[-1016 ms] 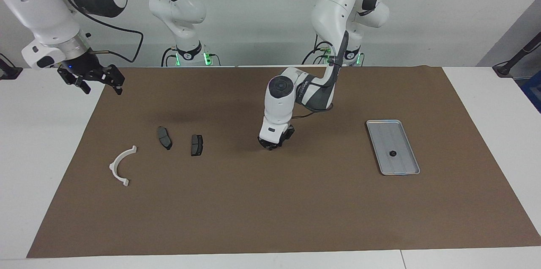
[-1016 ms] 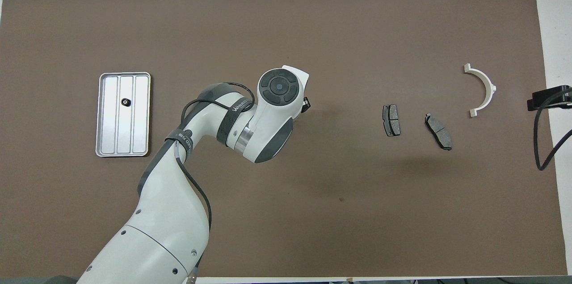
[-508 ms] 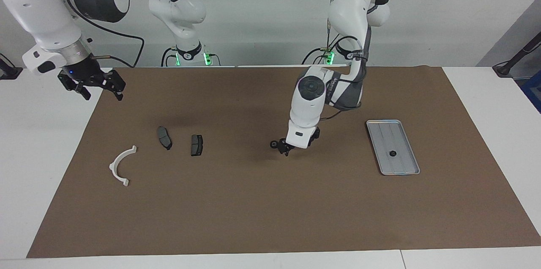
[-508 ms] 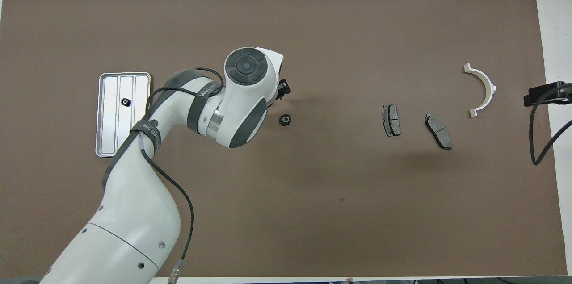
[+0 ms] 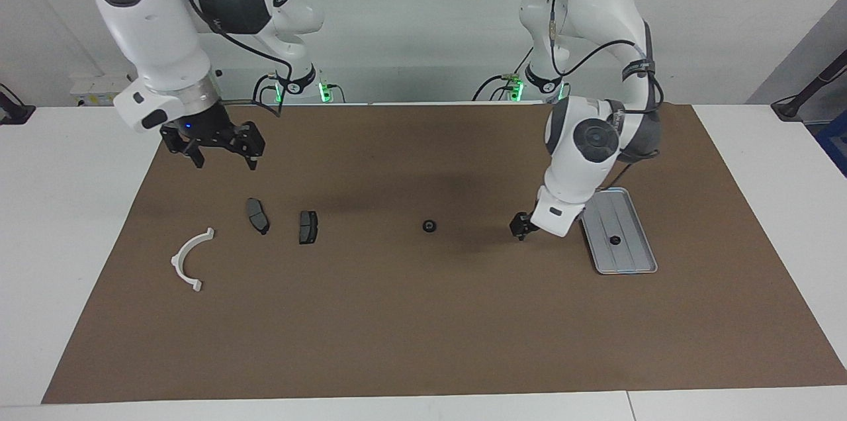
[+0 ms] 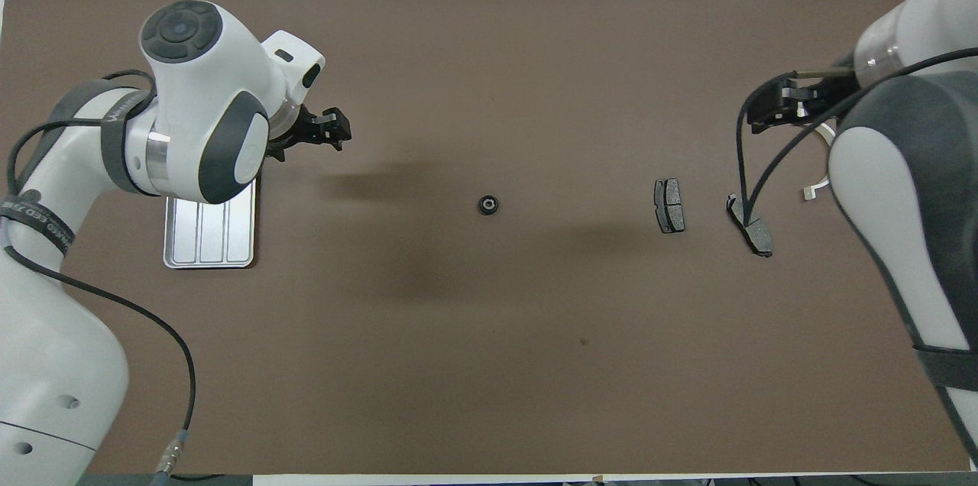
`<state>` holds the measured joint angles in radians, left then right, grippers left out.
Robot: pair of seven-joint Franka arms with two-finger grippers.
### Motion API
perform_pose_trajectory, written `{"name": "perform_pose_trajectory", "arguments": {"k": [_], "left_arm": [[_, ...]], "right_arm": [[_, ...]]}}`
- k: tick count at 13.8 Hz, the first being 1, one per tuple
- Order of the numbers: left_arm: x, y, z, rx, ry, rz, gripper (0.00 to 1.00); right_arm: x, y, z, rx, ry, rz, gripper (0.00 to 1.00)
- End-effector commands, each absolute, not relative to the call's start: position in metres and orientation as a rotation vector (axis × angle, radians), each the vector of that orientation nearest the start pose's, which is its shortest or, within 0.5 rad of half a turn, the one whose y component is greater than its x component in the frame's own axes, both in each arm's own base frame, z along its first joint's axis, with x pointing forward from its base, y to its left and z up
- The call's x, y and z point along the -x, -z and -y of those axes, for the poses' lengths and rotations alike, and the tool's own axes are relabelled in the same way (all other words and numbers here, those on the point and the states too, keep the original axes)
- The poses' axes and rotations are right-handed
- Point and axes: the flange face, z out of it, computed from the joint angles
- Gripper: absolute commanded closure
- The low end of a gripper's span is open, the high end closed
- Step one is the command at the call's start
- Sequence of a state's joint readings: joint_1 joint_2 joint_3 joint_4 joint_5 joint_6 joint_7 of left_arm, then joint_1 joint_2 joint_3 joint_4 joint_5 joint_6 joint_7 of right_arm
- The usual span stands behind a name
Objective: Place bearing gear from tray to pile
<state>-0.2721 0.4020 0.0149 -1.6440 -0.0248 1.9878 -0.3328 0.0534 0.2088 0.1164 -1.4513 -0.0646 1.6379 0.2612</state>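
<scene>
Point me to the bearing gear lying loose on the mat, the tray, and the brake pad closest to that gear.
bearing gear (image 5: 429, 226), facing view, on its dark round top.
tray (image 5: 632, 255), facing view, on bare ribbed floor toward the end farther from the robots.
brake pad (image 5: 308, 227), facing view, on the middle of its flat face.

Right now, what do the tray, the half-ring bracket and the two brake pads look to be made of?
Tray: looks like metal, silver-grey with a dull sheen, raised rim, ribbed floor.
Half-ring bracket: probably plastic, plain matte white.
Two brake pads: dark grey and dull, no shine; the material cannot be told from here.
</scene>
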Motion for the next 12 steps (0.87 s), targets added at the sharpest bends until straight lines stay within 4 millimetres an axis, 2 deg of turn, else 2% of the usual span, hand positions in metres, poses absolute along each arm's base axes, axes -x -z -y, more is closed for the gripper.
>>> {"name": "perform_pose_trajectory", "arguments": {"k": [1, 2, 3, 4, 5, 6, 8, 10, 12], "left_arm": [[-0.642, -0.375, 0.118, 3.154, -0.075, 0.012, 0.23], [-0.644, -0.369, 0.097, 3.156, -0.055, -0.017, 0.25], [-0.641, -0.363, 0.088, 3.156, -0.027, -0.066, 0.27], [-0.638, -0.356, 0.076, 3.156, -0.005, -0.076, 0.27], [-0.638, -0.351, 0.066, 3.141, 0.031, -0.087, 0.3], [-0.638, -0.347, 0.058, 3.129, 0.051, -0.091, 0.33], [-0.635, -0.338, 0.045, 3.127, 0.049, -0.086, 0.35], [-0.635, -0.338, 0.024, 3.122, 0.025, -0.036, 0.35], [-0.634, -0.339, 0.018, 3.104, 0.028, -0.05, 0.36]], "right_arm": [[-0.622, -0.543, -0.172, 3.183, -0.031, -0.229, 0.01], [-0.618, -0.539, -0.204, 3.185, -0.025, -0.22, 0.01], [-0.617, -0.529, -0.227, 3.18, -0.024, -0.209, 0.01], [-0.622, -0.522, -0.241, 3.153, 0.02, -0.208, 0.01], [-0.627, -0.508, -0.259, 3.124, 0.071, -0.185, 0.01], [-0.627, -0.487, -0.283, 3.127, 0.055, -0.165, 0.01], [-0.615, -0.453, -0.341, 3.133, 0.049, -0.09, 0.01], [-0.612, -0.437, -0.354, 3.148, 0.032, -0.062, 0.01], [-0.601, -0.427, -0.369, 3.191, 0.008, -0.004, 0.01]]}}
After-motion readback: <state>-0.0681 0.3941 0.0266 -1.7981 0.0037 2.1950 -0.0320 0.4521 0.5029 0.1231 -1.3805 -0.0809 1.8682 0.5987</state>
